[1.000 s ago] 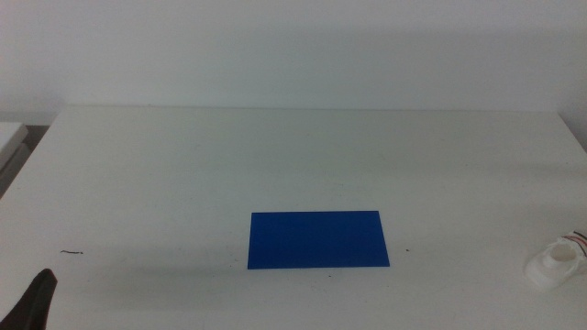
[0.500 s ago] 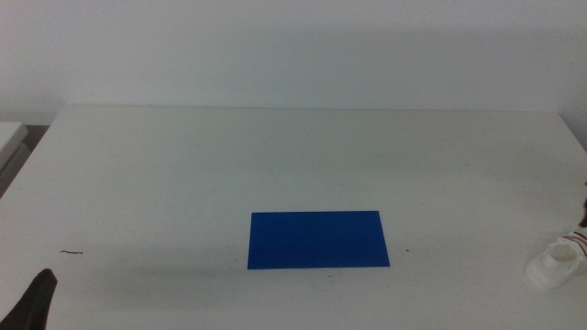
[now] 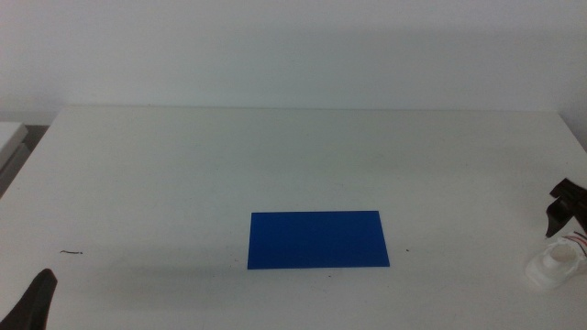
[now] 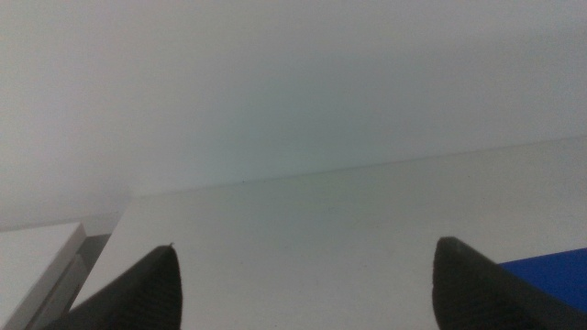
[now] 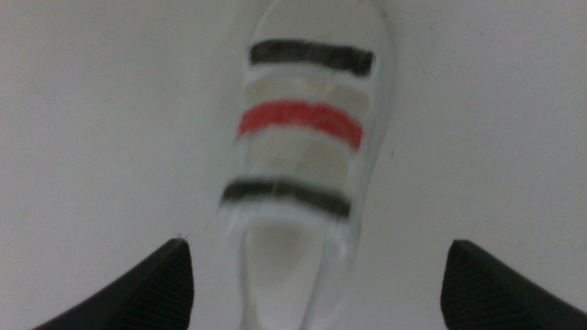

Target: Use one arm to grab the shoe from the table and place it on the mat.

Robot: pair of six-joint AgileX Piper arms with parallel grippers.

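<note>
The white shoe (image 3: pixel 553 266) lies on the table (image 3: pixel 183 174) near its right edge, well to the right of the blue mat (image 3: pixel 318 240). My right gripper (image 3: pixel 561 209) hangs just above and behind the shoe, not touching it. In the right wrist view the shoe (image 5: pixel 298 156) fills the middle, showing a black, a red and another dark strap, and the right gripper (image 5: pixel 316 245) is open with one jaw on each side of it. My left gripper (image 3: pixel 37 298) waits at the bottom left corner; the left wrist view shows the left gripper (image 4: pixel 307 244) open and empty.
A small dark mark (image 3: pixel 71 252) lies on the table at the left. A corner of the mat (image 4: pixel 550 266) shows in the left wrist view. A white wall stands behind the table's far edge.
My right gripper has come into the middle view from the right edge and now hangs over the shoe. The shoe, the mat and the left gripper have not moved.
</note>
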